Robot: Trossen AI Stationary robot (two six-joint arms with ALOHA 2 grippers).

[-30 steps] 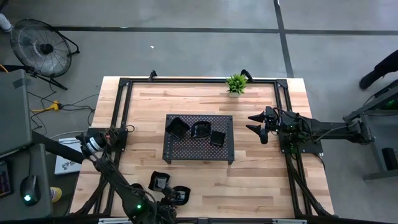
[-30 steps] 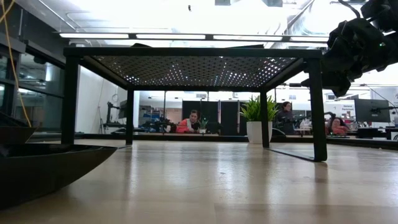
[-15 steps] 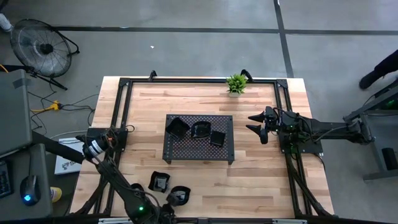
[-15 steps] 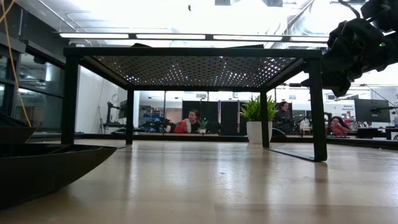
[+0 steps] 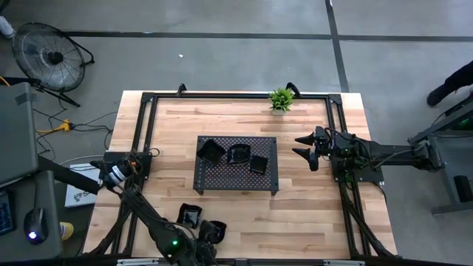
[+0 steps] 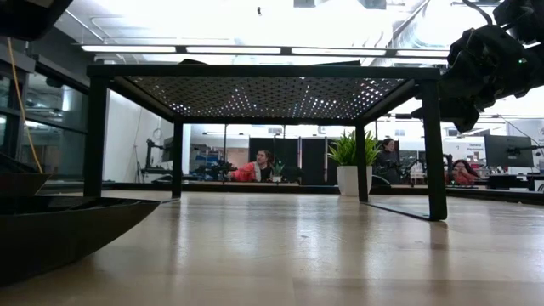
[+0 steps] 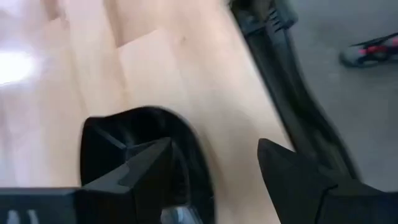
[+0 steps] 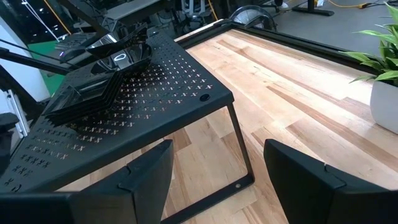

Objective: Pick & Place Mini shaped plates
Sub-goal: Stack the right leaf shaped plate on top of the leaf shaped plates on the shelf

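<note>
Two mini shaped plates, glossy and black, lie on the wood near the table's front edge: one [image 5: 190, 216] to the left and one [image 5: 216, 229] under my left gripper [image 5: 210, 235]. In the left wrist view my left gripper [image 7: 214, 146] is open. One finger is over the plate's inside [image 7: 124, 134], the other over bare wood. Three more plates [image 5: 238, 154] rest on the perforated tray [image 5: 236, 179]. My right gripper [image 5: 307, 148] hangs open to the right of the tray, holding nothing. My left gripper comes down at a slant over the plate's rim [image 7: 196, 155], which lies between the open fingers. The plate rests flat on the table. Whether either finger touches it, I cannot tell.
The tray stands on legs at the table's middle. A small green plant [image 5: 281, 98] stands at the far edge. Black frame rails [image 5: 148, 111] run along the table's sides. The low view shows a dark plate [image 6: 59, 229] close at the left.
My left arm's forearm has swung a little toward the table's right, and a dark part of it now shows in the low view's upper left corner. The plate under it lies where it was.
</note>
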